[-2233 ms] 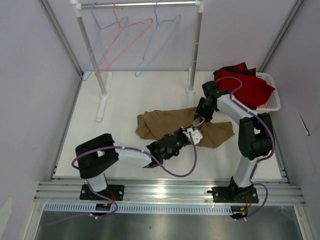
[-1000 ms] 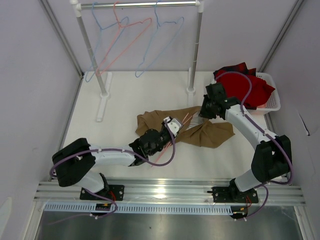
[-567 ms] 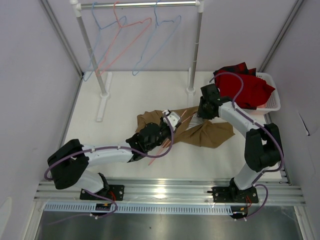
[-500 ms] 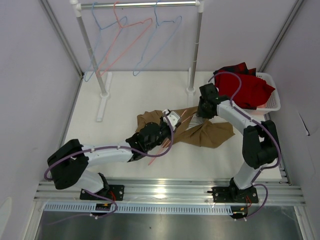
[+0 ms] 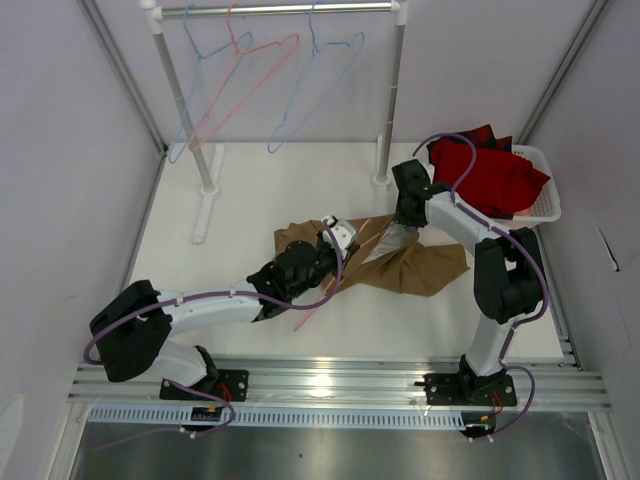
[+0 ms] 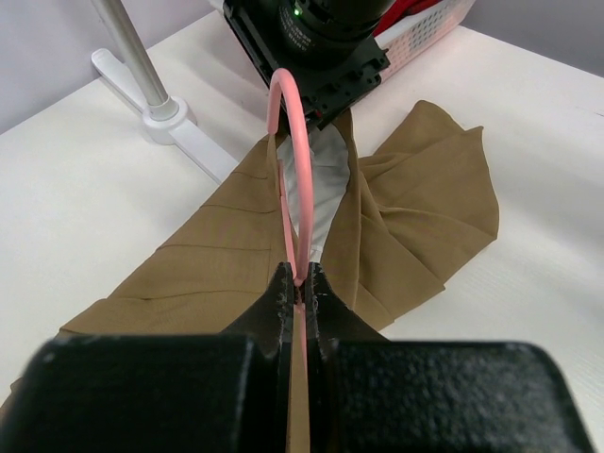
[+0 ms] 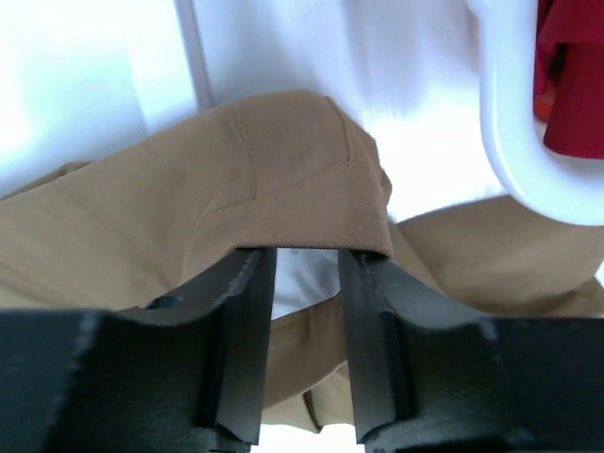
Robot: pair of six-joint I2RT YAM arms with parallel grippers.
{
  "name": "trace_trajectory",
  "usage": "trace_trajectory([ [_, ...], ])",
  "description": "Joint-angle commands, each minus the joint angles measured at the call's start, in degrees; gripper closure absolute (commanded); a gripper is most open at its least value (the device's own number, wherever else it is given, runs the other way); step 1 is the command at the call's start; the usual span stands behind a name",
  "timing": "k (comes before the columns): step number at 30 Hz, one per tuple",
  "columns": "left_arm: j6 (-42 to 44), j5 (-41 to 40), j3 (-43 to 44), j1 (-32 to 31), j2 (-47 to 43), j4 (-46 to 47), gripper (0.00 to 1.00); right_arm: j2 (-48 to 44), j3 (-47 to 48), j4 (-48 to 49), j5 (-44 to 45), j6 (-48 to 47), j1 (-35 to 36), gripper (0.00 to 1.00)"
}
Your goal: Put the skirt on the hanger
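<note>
The tan-brown skirt (image 5: 430, 262) lies crumpled mid-table. My left gripper (image 5: 340, 236) is shut on the salmon-pink hanger (image 5: 310, 313), which slants across the skirt. In the left wrist view the jaws (image 6: 298, 279) pinch the hanger's wire (image 6: 305, 151), and its hook reaches up to the right gripper over the skirt's (image 6: 415, 198) pale lining. My right gripper (image 5: 403, 218) holds the waistband raised. In the right wrist view its jaws (image 7: 307, 255) stand slightly apart, tips tucked under the waistband (image 7: 283, 160), with lining showing between them.
A clothes rack (image 5: 385, 110) stands at the back with light blue hangers (image 5: 320, 90) and another salmon one (image 5: 235, 95). A white basket (image 5: 545, 205) holding a red garment (image 5: 490, 175) sits at the right, close to the right gripper, its rim (image 7: 514, 142) nearby.
My left gripper has carried the hanger left, away from the right gripper. The right gripper has shifted slightly back and lifted the waistband, so the pale lining now shows.
</note>
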Motion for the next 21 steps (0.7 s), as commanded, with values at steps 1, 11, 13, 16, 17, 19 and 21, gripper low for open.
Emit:
trace_trajectory([
  [1,-1.3,1.4,2.3,0.8,-2.0,0.2,1.00,1.7,2.9,0.4,3.9,-1.4,0.4,0.67],
  [11,-1.3,4.7,4.2,1.4,-4.4,-3.0,1.00,2.5,1.0,-0.7,6.7,-2.6,1.7,0.66],
  [13,-1.3,4.8,4.2,1.5,-4.9,-3.8,1.00,3.0,1.1,-0.7,6.3,-2.4,1.9,0.67],
  [16,-3.0,5.7,4.4,1.5,-5.7,-5.1,1.00,3.4,1.2,-0.6,5.8,-2.3,2.5,0.77],
  [17,-3.2,5.8,4.5,1.5,-5.9,-5.5,1.00,3.5,1.4,-0.7,5.6,-2.2,2.7,0.81],
  [19,-3.6,4.7,4.8,1.5,-6.6,-6.7,1.00,3.5,1.9,-2.1,5.4,-2.0,3.3,0.98],
  [21,-4.3,3.7,5.0,1.9,-7.1,-10.0,1.00,2.3,2.3,-3.8,5.3,-1.9,4.7,1.00],
])
